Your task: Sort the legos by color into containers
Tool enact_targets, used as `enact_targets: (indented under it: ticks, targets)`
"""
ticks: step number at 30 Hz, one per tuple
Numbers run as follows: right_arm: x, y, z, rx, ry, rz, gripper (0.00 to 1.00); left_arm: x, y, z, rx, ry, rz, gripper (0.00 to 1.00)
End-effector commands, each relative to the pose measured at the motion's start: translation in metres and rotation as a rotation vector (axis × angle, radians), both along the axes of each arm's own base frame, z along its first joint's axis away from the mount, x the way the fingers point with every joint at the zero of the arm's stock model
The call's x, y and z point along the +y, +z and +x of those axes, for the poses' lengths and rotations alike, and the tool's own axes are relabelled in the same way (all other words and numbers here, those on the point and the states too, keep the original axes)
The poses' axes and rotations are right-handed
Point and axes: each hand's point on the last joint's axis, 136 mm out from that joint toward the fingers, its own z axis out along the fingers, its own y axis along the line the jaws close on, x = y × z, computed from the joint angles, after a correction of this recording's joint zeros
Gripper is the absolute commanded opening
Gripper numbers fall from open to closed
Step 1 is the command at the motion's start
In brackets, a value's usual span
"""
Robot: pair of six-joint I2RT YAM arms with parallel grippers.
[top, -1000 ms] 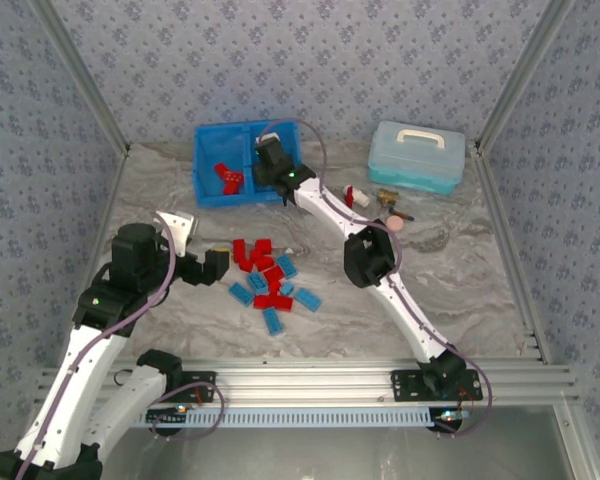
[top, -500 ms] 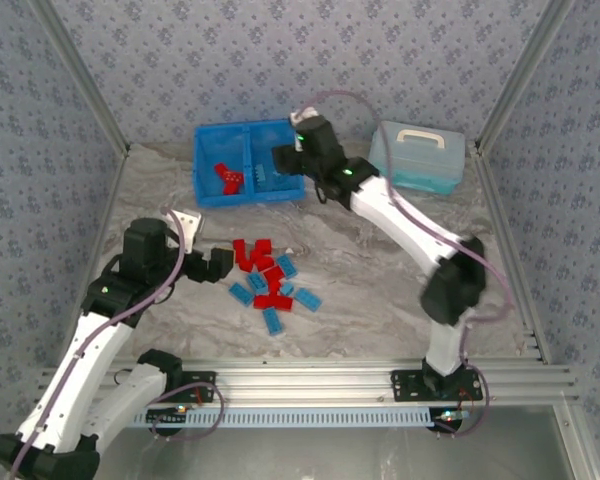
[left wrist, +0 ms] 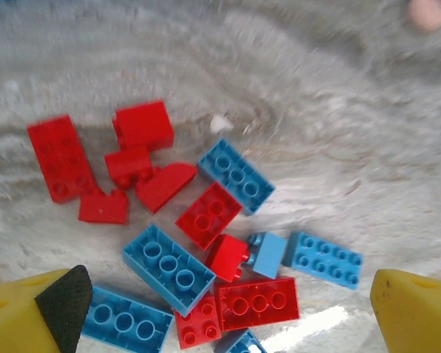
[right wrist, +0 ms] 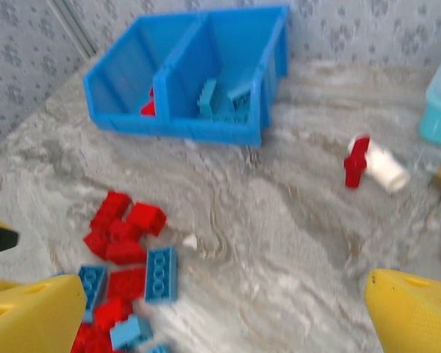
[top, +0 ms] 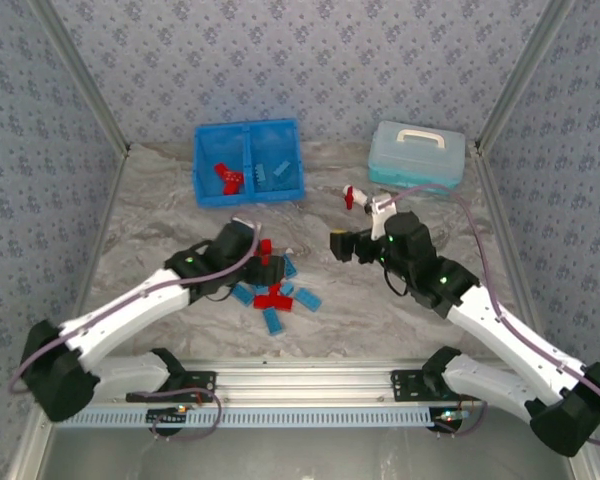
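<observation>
Sorting barely begun: few red legos (top: 227, 177) in the blue bin's (top: 199, 165) left compartment, few blue in its right, at the counter's (top: 160, 215) far edge; most bricks (left wrist: 206, 220) heaped mid-counter, unsorted, under the open, empty left claw (top: 263, 262); right claw (top: 340, 244) open, empty, nearby.

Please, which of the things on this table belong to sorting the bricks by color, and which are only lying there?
Belong to the job:
- loose red and blue legos on the table
- blue two-compartment bin
- legos already inside it

Just lying about:
- pale teal case with white handle
- red-and-white piece
- pink ball
</observation>
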Motion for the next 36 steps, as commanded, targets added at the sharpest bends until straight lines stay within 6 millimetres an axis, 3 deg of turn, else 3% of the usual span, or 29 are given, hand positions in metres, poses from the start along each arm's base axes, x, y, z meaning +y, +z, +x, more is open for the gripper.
enact_targets:
  ticks: [1,6,12,16,26,36]
  targets:
    - [-0.009,-0.016,-0.010,0.077,-0.038,0.041,1.00,-0.002,-0.015,0.009,0.011,0.129,0.044,0.99]
    - [-0.016,-0.024,-0.008,0.099,-0.082,0.025,1.00,0.012,-0.045,0.005,0.083,0.272,0.078,0.87]
    - [-0.010,-0.024,-0.003,0.111,-0.071,0.028,1.00,0.049,-0.055,-0.010,0.091,0.412,0.113,0.71]
    - [-0.006,-0.030,0.000,0.134,-0.071,0.028,1.00,0.062,-0.065,-0.020,0.110,0.478,0.078,0.61]
    - [-0.003,-0.035,0.000,0.169,-0.072,0.027,1.00,0.073,-0.088,-0.019,0.153,0.553,0.039,0.49]
    - [-0.004,-0.039,-0.002,0.184,-0.076,0.025,1.00,0.065,-0.106,-0.014,0.185,0.532,0.039,0.57]
